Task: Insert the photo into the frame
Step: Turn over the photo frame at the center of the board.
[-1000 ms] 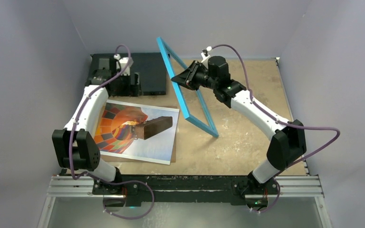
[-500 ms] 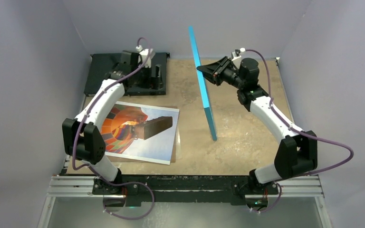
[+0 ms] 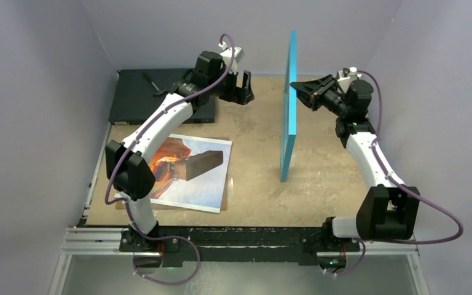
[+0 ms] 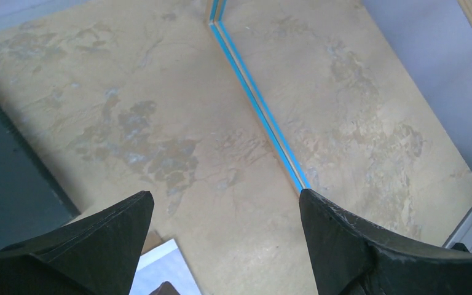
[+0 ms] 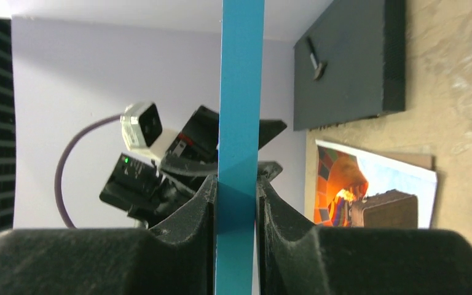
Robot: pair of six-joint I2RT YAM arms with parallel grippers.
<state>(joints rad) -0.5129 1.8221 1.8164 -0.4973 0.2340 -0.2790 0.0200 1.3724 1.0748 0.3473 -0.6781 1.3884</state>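
The photo (image 3: 200, 181), a hot-air balloon print, lies face up on the table at the left, and its corner (image 4: 157, 270) shows below my left fingers. The light blue frame (image 3: 290, 104) stands upright and edge-on at mid-table, with its low end down by the tabletop. My right gripper (image 3: 295, 87) is shut on the frame's upper part; both jaws press the blue bar (image 5: 239, 92) at the right gripper (image 5: 236, 184). My left gripper (image 3: 244, 87) hangs open and empty left of the frame. From the left gripper (image 4: 224, 196) the frame's edge (image 4: 258, 104) shows ahead.
A flat black box (image 3: 141, 98) with a small dark tool (image 3: 152, 82) on it sits at the back left. A brown backing panel (image 3: 228, 178) pokes out from under the photo. Grey walls close in the table on three sides.
My right arm has swung the frame to the right and turned it upright and edge-on. My left arm has moved from over the black box rightward toward the frame, its jaws still open.
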